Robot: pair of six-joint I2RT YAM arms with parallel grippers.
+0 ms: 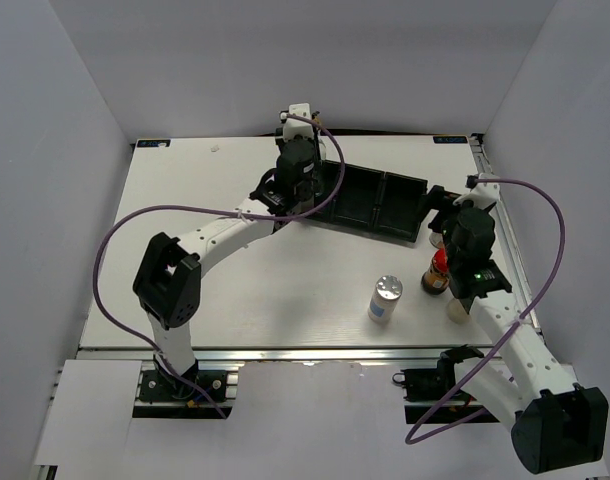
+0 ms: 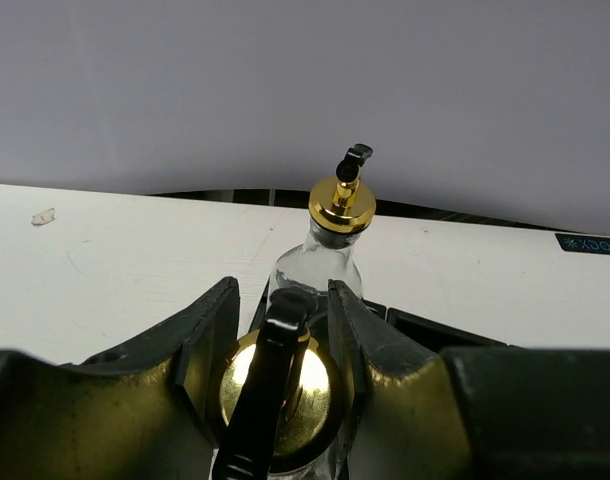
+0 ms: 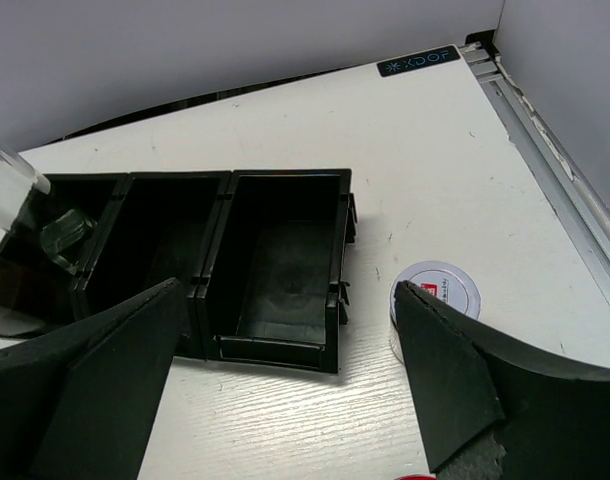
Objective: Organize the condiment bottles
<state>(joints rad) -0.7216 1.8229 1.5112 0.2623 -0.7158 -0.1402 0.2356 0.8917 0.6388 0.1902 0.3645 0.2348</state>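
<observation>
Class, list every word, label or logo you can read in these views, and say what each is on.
"XDOF", beside a small star mark: dark sticker on the table, far edge.
Second sticker, left wrist view: upside down, cut off, unreadable.
White-labelled jar: red label, print too small to read.
Nothing else legible.
</observation>
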